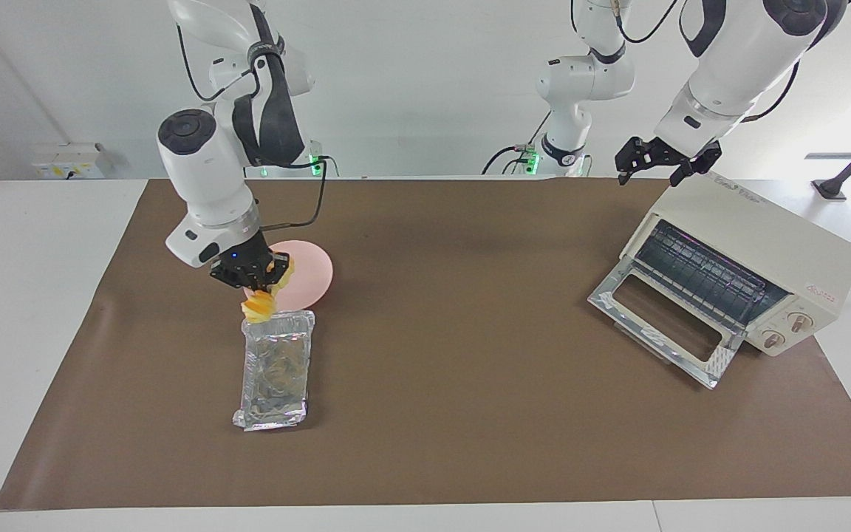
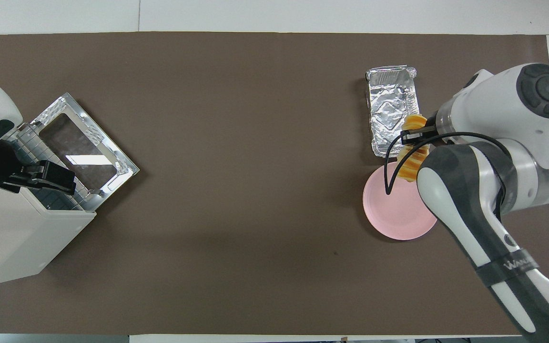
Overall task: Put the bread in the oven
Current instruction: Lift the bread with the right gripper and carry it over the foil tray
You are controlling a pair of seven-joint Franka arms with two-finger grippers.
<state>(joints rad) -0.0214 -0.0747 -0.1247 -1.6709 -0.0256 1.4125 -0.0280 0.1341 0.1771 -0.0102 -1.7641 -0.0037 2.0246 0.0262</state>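
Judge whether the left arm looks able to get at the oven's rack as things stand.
Probably yes: the left gripper hangs over the oven, whose door lies dropped open, leaving the wire rack exposed, with nothing in front of it.

bread (image 2: 410, 164) partly hidden by right tool (image 2: 415, 138)

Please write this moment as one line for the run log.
right gripper: holds golden ridged bread loaf over crinkled silver foil tray | left gripper: waits over cream-white toaster oven, door open

A brown mat (image 1: 433, 384) covers the white table (image 1: 34, 295). On it rest an open oven (image 1: 758, 251), a foil tray (image 1: 278, 369) and a pink plate (image 1: 311, 277) nearer the robots.
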